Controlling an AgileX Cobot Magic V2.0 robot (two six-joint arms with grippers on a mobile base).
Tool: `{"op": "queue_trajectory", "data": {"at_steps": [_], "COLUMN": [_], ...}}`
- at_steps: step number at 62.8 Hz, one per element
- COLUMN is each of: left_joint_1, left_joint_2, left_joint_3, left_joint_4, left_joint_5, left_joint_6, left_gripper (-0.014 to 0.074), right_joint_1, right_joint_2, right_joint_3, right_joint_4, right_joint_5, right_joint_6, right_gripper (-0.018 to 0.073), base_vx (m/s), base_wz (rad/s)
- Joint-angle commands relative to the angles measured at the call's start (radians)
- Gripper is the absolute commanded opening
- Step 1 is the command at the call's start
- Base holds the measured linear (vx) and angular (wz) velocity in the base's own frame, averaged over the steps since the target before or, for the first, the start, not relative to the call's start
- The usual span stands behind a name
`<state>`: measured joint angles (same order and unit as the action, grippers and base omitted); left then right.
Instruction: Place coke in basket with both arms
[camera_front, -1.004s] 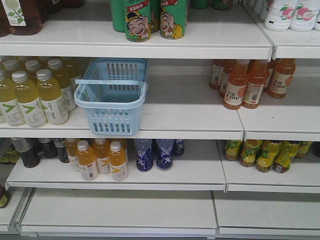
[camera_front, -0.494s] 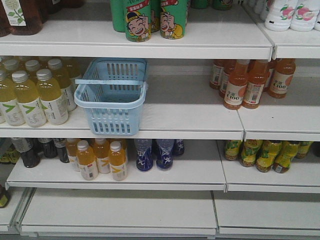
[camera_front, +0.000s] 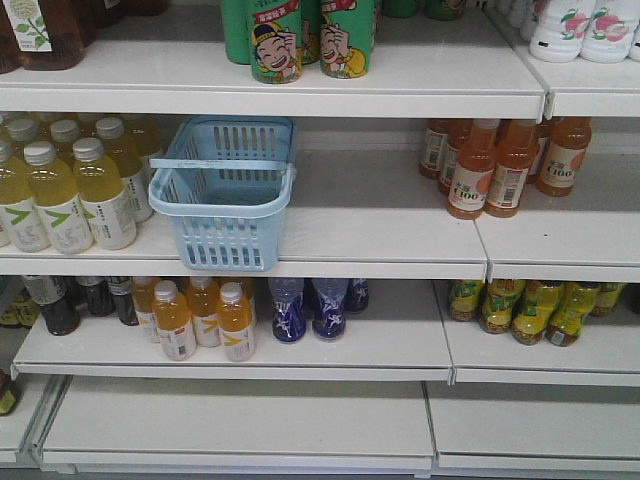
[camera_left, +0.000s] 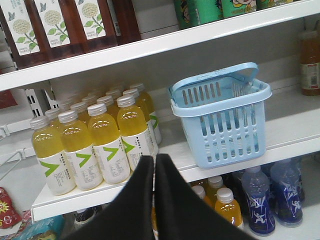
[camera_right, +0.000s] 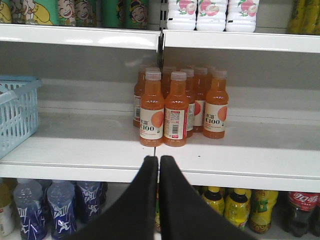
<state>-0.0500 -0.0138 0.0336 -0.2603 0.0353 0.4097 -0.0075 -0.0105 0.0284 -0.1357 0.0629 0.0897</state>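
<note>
The light blue basket (camera_front: 225, 238) stands on the middle shelf, its flat handle lying across the rim and nothing visible inside. It also shows in the left wrist view as the basket (camera_left: 225, 135), up and to the right of my left gripper (camera_left: 154, 158), which is shut and holds nothing. At the left edge of the right wrist view is the basket (camera_right: 14, 117), well left of my right gripper (camera_right: 159, 158), also shut and holding nothing. The coke is at the lower right of the right wrist view. Neither arm appears in the front view.
Yellow drink bottles (camera_front: 75, 195) crowd the shelf left of the basket. Orange bottles (camera_front: 500, 165) stand to its right, directly ahead of the right gripper as orange bottles (camera_right: 175, 107). Green cans (camera_front: 300, 38) fill the shelf above. A dark cola bottle (camera_right: 300, 212) sits on the lower shelf.
</note>
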Motion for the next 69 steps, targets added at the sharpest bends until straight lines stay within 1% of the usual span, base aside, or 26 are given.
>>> {"op": "queue_trajectory", "data": {"at_steps": [1, 3, 7, 8, 11, 12, 15, 16, 19, 21, 23, 28, 33, 36, 39, 44, 48, 49, 51, 54, 57, 62, 66, 69], "left_joint_1": [0.002, 0.002, 0.002, 0.002, 0.002, 0.002, 0.002, 0.002, 0.002, 0.002, 0.002, 0.002, 0.002, 0.002, 0.002, 0.001, 0.0, -0.001, -0.003, -0.003, -0.003, -0.003, -0.003, -0.003], "left_joint_2": [-0.013, -0.013, -0.013, -0.013, -0.013, -0.013, -0.013, -0.013, -0.013, -0.013, -0.013, -0.013, -0.013, -0.013, -0.013, -0.013, -0.013, -0.013, -0.013, -0.013, -0.013, -0.013, -0.013, -0.013], "left_joint_3": [-0.001, -0.001, -0.001, -0.001, -0.001, -0.001, -0.001, -0.001, -0.001, -0.001, -0.001, -0.001, -0.001, -0.001, -0.003, -0.005, -0.009, -0.016, -0.032, -0.069, -0.116, -0.209, -0.278, -0.318], "left_joint_4": [-0.009, -0.043, -0.135, -0.169, -0.236, -0.268, -0.329, -0.356, -0.407, -0.424, -0.425, -0.423, -0.433, -0.473, -0.548, -0.658, -0.712, -0.72, -0.717, -0.701, -0.669, -0.603, -0.567, -0.546], "left_joint_5": [-0.084, -0.084, -0.083, -0.083, -0.083, -0.083, -0.084, -0.084, -0.084, -0.083, -0.083, -0.085, -0.136, -0.181, -0.224, -0.253, -0.241, -0.228, -0.202, -0.152, -0.101, -0.026, 0.009, 0.014], "left_joint_6": [-0.051, -0.094, -0.235, -0.279, -0.365, -0.41, -0.488, -0.525, -0.606, -0.633, -0.653, -0.663, -0.679, -0.729, -0.825, -0.982, -1.136, -1.181, -1.246, -1.301, -1.307, -1.29, -1.29, -1.29], "left_gripper": [-0.0006, -0.0006, -0.0006, -0.0006, -0.0006, -0.0006, -0.0006, -0.0006, -0.0006, -0.0006, -0.0006, -0.0006, -0.0006, -0.0006, -0.0006, -0.0006, -0.0006, -0.0006, -0.0006, -0.0006, -0.0006, -0.0006, -0.0004, -0.0003], "right_joint_1": [-0.008, -0.008, -0.008, -0.008, -0.008, -0.008, -0.008, -0.008, -0.008, -0.008, -0.008, -0.008, -0.008, -0.008, -0.008, -0.008, -0.008, -0.008, -0.008, -0.008, -0.008, -0.008, -0.008, -0.008], "right_joint_2": [-0.018, -0.018, -0.018, -0.018, -0.018, -0.018, -0.018, -0.018, -0.018, -0.018, -0.018, -0.018, -0.018, -0.018, -0.018, -0.018, -0.018, -0.018, -0.018, -0.018, -0.018, -0.018, -0.018, -0.018], "right_joint_3": [0.01, 0.01, 0.01, 0.01, 0.01, 0.01, 0.01, 0.01, 0.01, 0.01, 0.01, 0.01, 0.01, 0.01, 0.01, 0.01, 0.01, 0.01, 0.01, 0.01, 0.01, 0.01, 0.01, 0.01], "right_joint_4": [-0.005, -0.005, -0.005, -0.005, -0.005, -0.005, -0.005, -0.005, -0.005, -0.005, -0.005, -0.005, -0.005, -0.005, -0.005, -0.005, -0.005, -0.005, -0.005, -0.005, -0.005, -0.005, -0.005, -0.005], "right_joint_5": [-0.07, -0.07, -0.07, -0.07, -0.07, -0.07, -0.07, -0.07, -0.07, -0.07, -0.07, -0.07, -0.07, -0.07, -0.07, -0.07, -0.07, -0.07, -0.07, -0.07, -0.07, -0.07, -0.07, -0.07], "right_joint_6": [-0.008, -0.008, -0.008, -0.008, -0.008, -0.008, -0.008, -0.008, -0.008, -0.008, -0.008, -0.008, -0.008, -0.008, -0.008, -0.008, -0.008, -0.008, -0.008, -0.008, -0.008, -0.008, -0.008, -0.008], "right_gripper": [-0.0006, -0.0006, -0.0006, -0.0006, -0.0006, -0.0006, -0.0006, -0.0006, -0.0006, -0.0006, -0.0006, -0.0006, -0.0006, -0.0006, -0.0006, -0.0006, -0.0006, -0.0006, -0.0006, -0.0006, -0.0006, -0.0006, -0.0006, -0.0006], "base_vx": [0.0, 0.0, 0.0, 0.0, 0.0, 0.0, 0.0, 0.0, 0.0, 0.0, 0.0, 0.0, 0.0, 0.0, 0.0, 0.0, 0.0, 0.0, 0.0, 0.0, 0.0, 0.0, 0.0, 0.0], "base_wz": [0.0, 0.0, 0.0, 0.0, 0.0, 0.0, 0.0, 0.0, 0.0, 0.0, 0.0, 0.0, 0.0, 0.0, 0.0, 0.0, 0.0, 0.0, 0.0, 0.0, 0.0, 0.0, 0.0, 0.0]}}
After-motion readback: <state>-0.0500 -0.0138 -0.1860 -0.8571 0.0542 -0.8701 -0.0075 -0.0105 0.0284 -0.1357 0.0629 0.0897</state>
